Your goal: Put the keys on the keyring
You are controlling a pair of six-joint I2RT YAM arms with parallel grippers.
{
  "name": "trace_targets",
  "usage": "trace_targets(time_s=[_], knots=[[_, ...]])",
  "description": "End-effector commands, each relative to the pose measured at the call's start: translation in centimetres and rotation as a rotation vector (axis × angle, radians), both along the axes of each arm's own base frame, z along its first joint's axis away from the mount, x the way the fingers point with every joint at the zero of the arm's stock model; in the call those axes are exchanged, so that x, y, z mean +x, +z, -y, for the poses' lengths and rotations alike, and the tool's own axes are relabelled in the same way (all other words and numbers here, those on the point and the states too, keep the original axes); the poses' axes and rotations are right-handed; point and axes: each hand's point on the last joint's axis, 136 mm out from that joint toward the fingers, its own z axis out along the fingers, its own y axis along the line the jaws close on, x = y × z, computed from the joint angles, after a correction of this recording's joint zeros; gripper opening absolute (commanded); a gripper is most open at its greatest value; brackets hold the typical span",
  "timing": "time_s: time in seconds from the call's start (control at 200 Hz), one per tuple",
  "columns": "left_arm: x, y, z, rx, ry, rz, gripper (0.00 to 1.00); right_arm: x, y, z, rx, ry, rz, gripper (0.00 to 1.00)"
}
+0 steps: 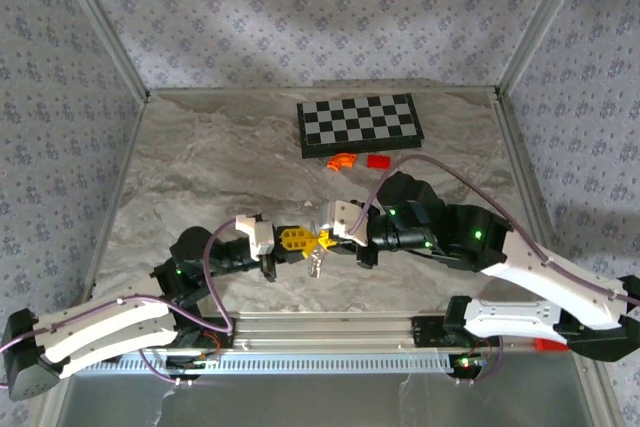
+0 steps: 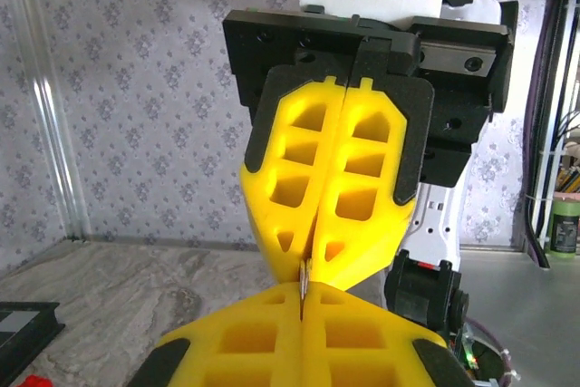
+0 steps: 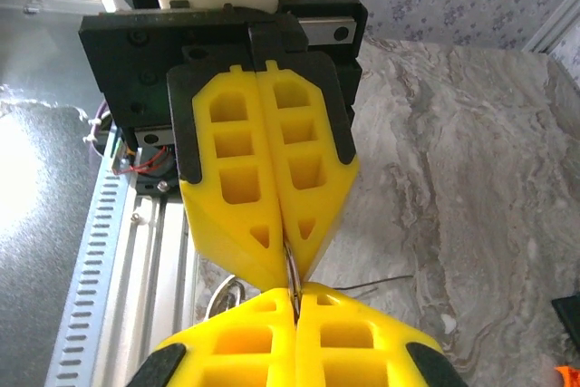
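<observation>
My two grippers meet tip to tip above the table's near middle. The left gripper (image 1: 308, 241) (image 2: 304, 295) is shut, and so is the right gripper (image 1: 324, 238) (image 3: 294, 295). Both pinch the same thin silvery metal loop, the keyring (image 2: 304, 280) (image 3: 293, 269), seen edge-on between the yellow fingertips. A small silvery piece (image 1: 316, 265) (image 3: 225, 296) dangles just under the tips. I cannot tell whether it belongs to the keys or to the keyring. No red part of the keys can be made out.
A black-and-white chessboard (image 1: 360, 124) lies at the back centre, with a red block (image 1: 377, 161) and an orange curved piece (image 1: 343, 161) at its near edge. A metal rail (image 1: 330, 332) runs along the near edge. Patterned walls enclose the marble table (image 1: 200, 167).
</observation>
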Motion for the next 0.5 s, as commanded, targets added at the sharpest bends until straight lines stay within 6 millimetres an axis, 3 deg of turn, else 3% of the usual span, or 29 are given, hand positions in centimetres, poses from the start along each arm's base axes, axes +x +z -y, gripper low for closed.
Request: trace_targets(time_s=[0.0, 0.075, 0.19, 0.275, 0.37, 0.495], knots=[[-0.8, 2.8, -0.4, -0.075, -0.015, 0.04, 0.0, -0.1, 0.1, -0.6, 0.013, 0.022, 0.004, 0.0], [0.3, 1.4, -0.1, 0.04, 0.062, 0.037, 0.0, 0.2, -0.6, -0.4, -0.044, 0.018, 0.026, 0.0], [2.0, -1.3, -0.1, 0.236, 0.171, 0.07, 0.12, 0.4, -1.8, -0.4, -0.141, 0.016, 0.058, 0.0], [2.8, -3.0, -0.2, 0.345, 0.208, 0.075, 0.1, 0.5, -2.1, -0.4, -0.179, 0.023, 0.069, 0.0], [2.9, -3.7, -0.2, 0.396, 0.213, 0.074, 0.0, 0.3, -2.4, -0.6, -0.206, 0.038, 0.072, 0.0], [2.6, -3.0, -0.5, 0.36, 0.203, 0.075, 0.0, 0.5, -2.8, -0.9, -0.228, 0.038, 0.075, 0.0]])
